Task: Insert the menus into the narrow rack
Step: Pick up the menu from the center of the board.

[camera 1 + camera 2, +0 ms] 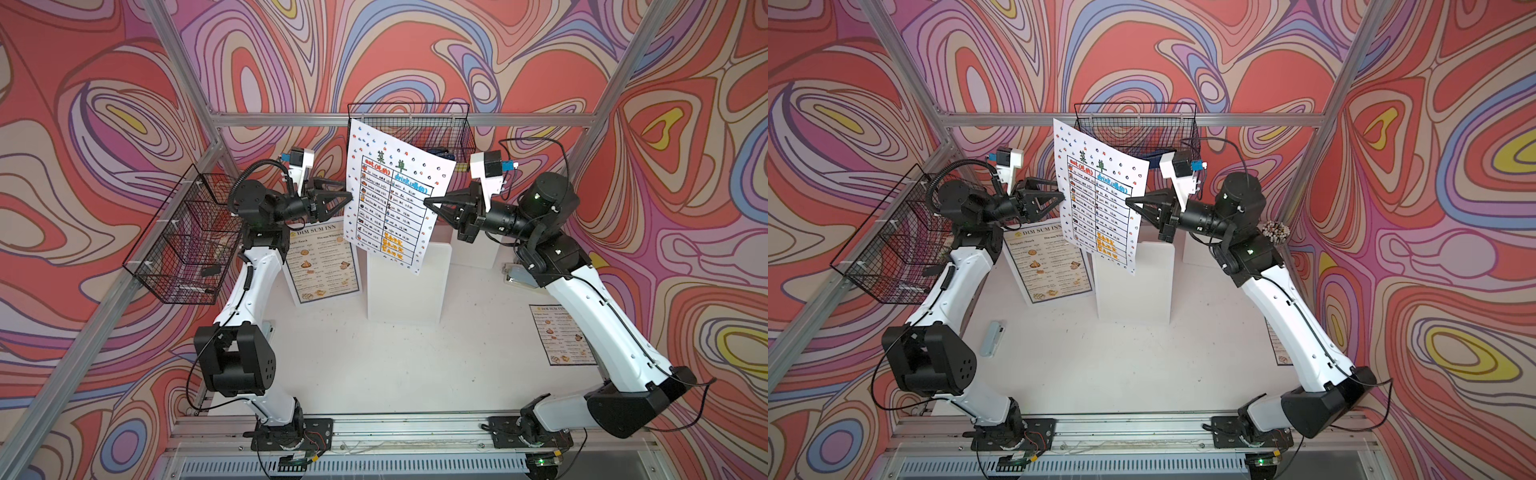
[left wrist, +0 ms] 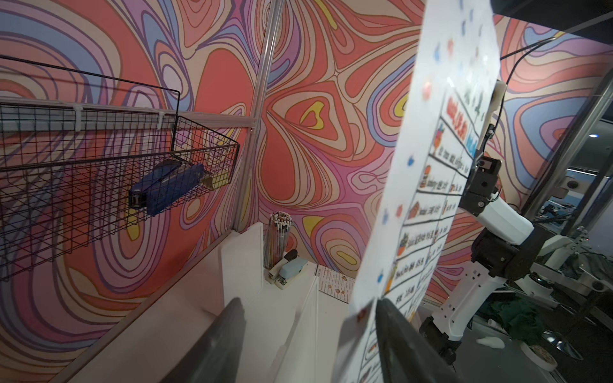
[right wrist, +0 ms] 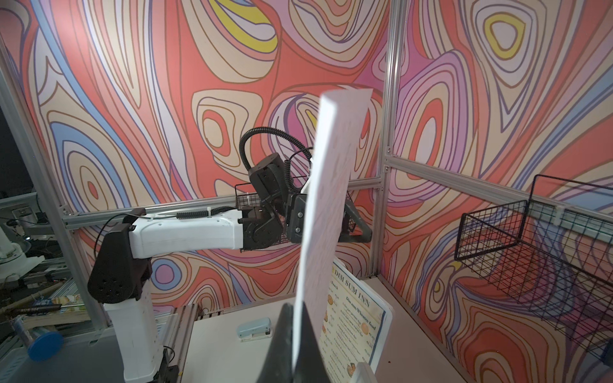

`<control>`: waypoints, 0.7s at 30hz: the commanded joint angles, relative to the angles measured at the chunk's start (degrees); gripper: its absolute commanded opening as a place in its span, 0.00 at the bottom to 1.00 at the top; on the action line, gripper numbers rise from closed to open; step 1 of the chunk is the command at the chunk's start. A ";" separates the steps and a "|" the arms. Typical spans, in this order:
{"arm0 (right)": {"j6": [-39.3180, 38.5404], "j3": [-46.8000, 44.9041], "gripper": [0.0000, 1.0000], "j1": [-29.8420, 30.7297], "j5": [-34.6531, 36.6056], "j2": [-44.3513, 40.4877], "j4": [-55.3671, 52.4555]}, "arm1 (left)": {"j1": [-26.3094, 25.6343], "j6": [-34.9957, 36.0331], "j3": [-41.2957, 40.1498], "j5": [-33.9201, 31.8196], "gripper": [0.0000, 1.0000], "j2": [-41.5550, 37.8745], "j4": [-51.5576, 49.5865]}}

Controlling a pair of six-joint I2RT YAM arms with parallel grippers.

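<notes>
Menu insertion stands at the carry-and-align step. The white menu is off the bench and hangs in the air over the narrow rack. It is near upright and tilted, so that one lower corner points down toward the white dividers. The right pincer is clamped on the sheet's right edge at about mid-height and carries its weight. The left pincer sits at the opposite edge with its jaws apart. In the left wrist view that edge lies between them, just beside one jaw, and no grip is made. By judgement, the next move calls for the left pincer to close on that edge so the sheet is held flat. Both arms must then square the lower edge to a free slot and lower it in. The sheet is thin white paper, printed with a two-column table under a coloured heading and ringed by small coloured icons. It bows slightly and will likely flex if pushed. The large blue-bordered menu stands upright at the rack on the left arm's side, apparently already placed. The small blue-bordered menu lies flat on the bench beside the right arm, yet to be inserted.
</notes>
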 commanded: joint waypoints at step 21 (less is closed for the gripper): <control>-1.63 -0.79 0.00 0.26 11.81 1.71 1.33 | 0.33 3.18 1.15 0.36 0.00 -3.31 -4.67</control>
